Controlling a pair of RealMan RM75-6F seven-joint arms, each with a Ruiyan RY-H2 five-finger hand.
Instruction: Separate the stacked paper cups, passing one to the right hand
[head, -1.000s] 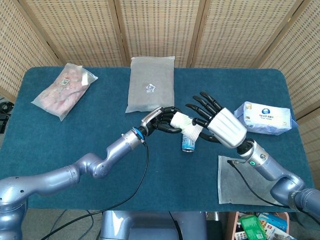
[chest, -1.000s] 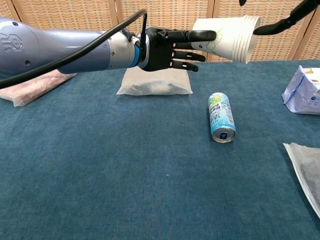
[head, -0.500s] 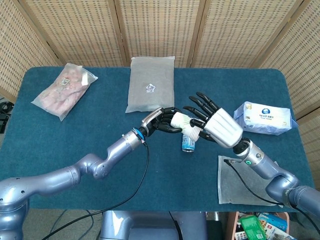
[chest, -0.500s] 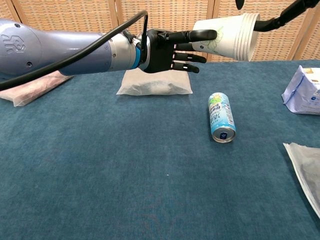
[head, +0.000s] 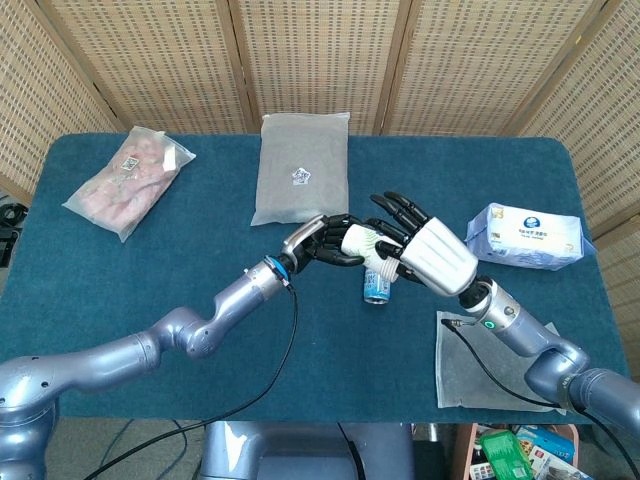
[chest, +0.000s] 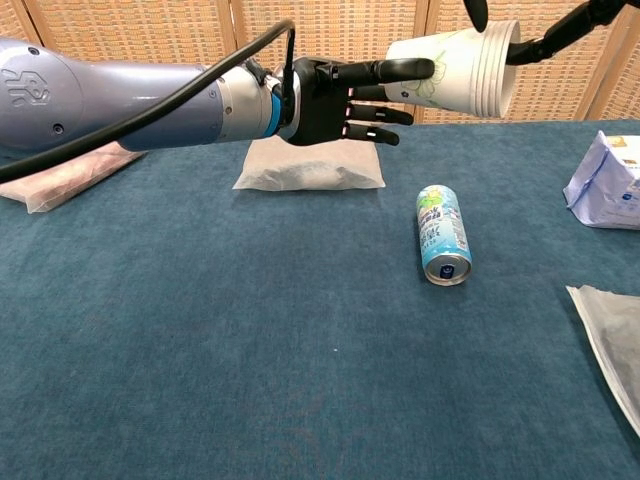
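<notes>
Cups not yet separated. Left hand (chest: 335, 100) grips stacked paper cups (chest: 455, 77) by the base, held sideways at frame top centre, above the bench (chest: 250, 330). Right hand (head: 425, 250), a finger inside the cup mouth, is closing on the stack's rim; contact unclear. Pull-apart and handover left.

Bright, even light, soft shadows, sharp focus, no glare or blur.
</notes>
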